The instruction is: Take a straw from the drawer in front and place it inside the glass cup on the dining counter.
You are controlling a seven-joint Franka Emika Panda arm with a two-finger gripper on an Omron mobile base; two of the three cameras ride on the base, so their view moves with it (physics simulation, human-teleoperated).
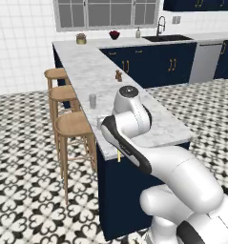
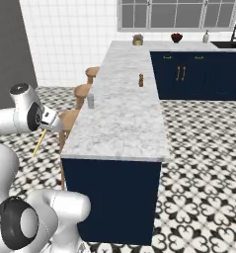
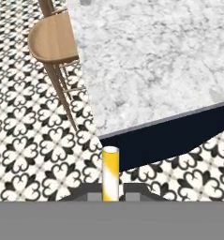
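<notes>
Off the near corner of the dining counter [image 2: 124,123], the straw [image 2: 38,144] is hanging pinched in the gripper [image 2: 46,126], its jaws narrowed onto its upper end so it can be carried. Its long axis is running steeply, free end pointing down toward the floor. Farther along the slab's stool-side edge, the glass cup [image 2: 90,101] is standing upright, waiting, well apart from the straw.

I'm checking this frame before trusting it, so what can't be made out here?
- Gripper fingertips: hand view, cut off by the bottom band.
- Straw upper end: right base view, hidden in the hand.
- Glass cup contents: left base view, too small.
- Straw in the left base view: mostly hidden behind the arm.
</notes>
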